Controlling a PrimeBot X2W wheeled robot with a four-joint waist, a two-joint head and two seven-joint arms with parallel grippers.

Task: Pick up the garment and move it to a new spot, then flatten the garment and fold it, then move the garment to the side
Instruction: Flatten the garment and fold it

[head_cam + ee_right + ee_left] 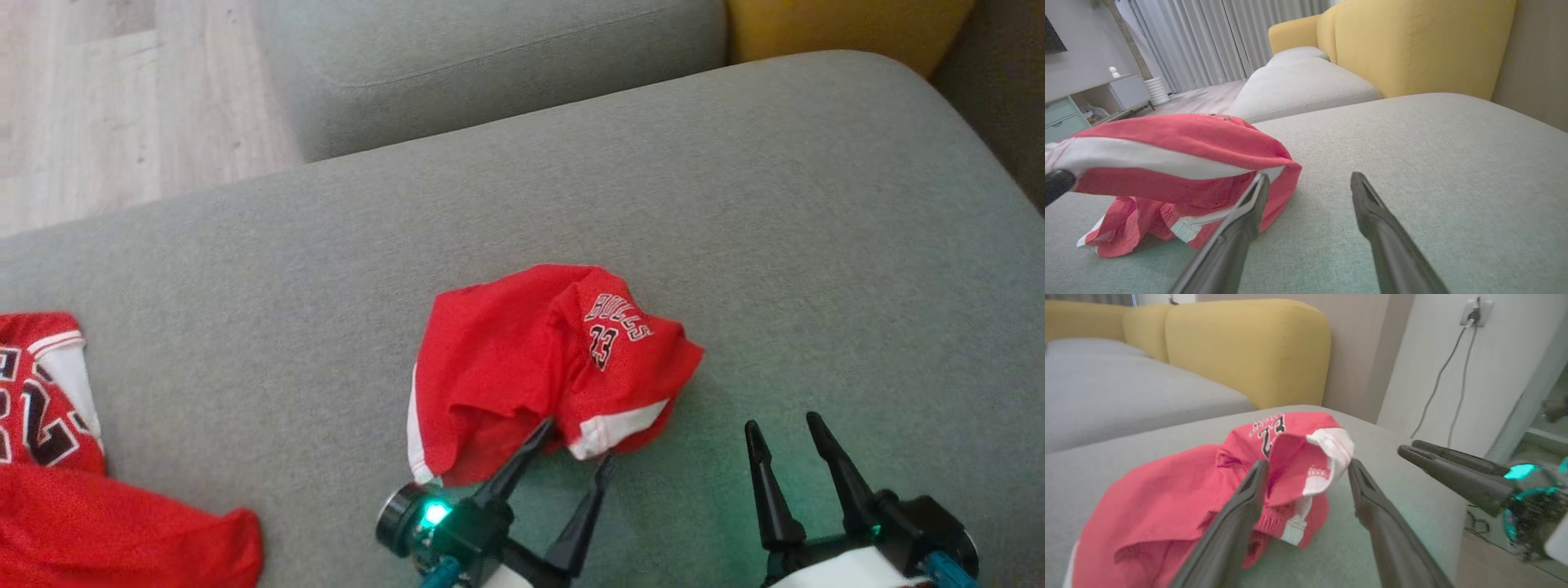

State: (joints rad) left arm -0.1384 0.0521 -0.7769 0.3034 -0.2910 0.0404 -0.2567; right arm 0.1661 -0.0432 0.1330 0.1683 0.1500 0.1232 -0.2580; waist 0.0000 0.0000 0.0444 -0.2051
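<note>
The garment (539, 359), red mesh with white trim and a printed number, lies in a crumpled heap on the grey sofa cushion (816, 245), close to the robot's side of it. The left tool (577, 443) is spread open at the heap's near edge, its left finger against the red cloth and a raised white-trimmed fold (1331, 449) standing between the two tips without being pinched. The right tool (783, 421) is also spread open and holds nothing, hovering over bare cushion just to the right of the heap. The main risk, as I judge it, is a bad pinch. Closing here could catch only that one loose fold, so the cloth would come up bunched and twisted and be hard to flatten. A finger tucked under a layer could also drag the heap toward the cushion's edge. A second red jersey (49, 425) lies well apart at the far left, so spreading or shifting the garment that way could overlap the two.
</note>
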